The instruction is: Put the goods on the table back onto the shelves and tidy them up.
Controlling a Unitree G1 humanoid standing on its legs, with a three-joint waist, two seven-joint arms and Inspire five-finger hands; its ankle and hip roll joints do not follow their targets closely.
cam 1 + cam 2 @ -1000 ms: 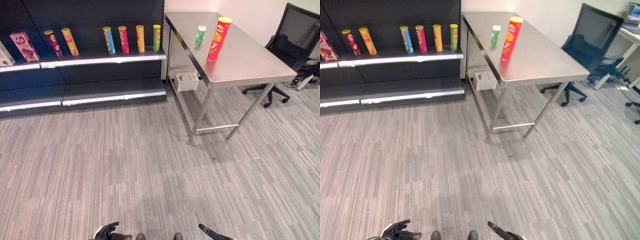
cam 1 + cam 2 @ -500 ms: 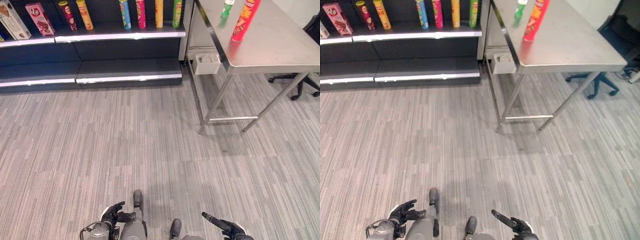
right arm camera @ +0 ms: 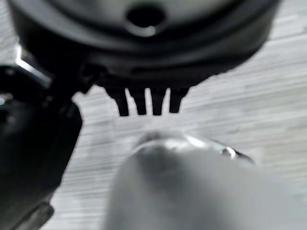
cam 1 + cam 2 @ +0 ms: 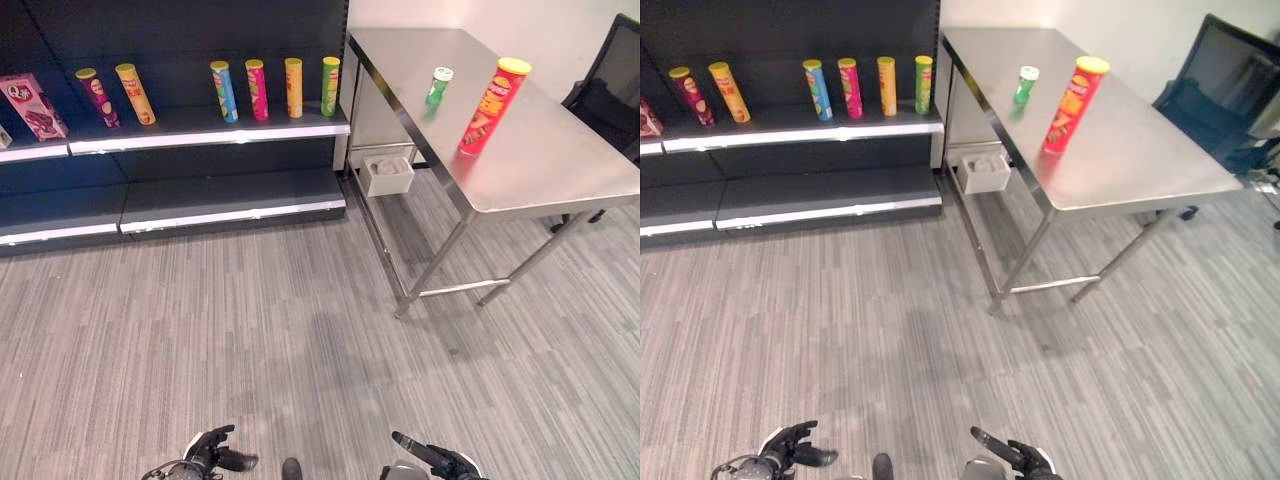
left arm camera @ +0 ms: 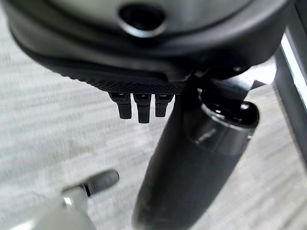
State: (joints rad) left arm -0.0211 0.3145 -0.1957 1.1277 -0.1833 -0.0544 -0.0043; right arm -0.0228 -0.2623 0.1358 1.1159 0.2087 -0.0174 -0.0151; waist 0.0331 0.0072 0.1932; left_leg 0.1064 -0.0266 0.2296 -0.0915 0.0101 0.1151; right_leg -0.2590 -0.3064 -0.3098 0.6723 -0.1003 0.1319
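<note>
We see the dark shelves (image 4: 200, 125) at the far left and the steel table (image 4: 540, 165) to their right. On the table stand a tall red can (image 4: 490, 105) and, well apart, a small green can (image 4: 438, 86) (both upright). Six cans line the shelf (image 4: 255, 90). Low down, our left hand (image 4: 212, 450) and right hand (image 4: 435, 460) hang empty, fingers relaxed and apart.

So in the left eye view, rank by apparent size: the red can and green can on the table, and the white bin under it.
1. Red can, the tallest.
2. White bin, squat but wide.
3. Green can, smallest; it stands farther back, so that is partly distance.
</note>
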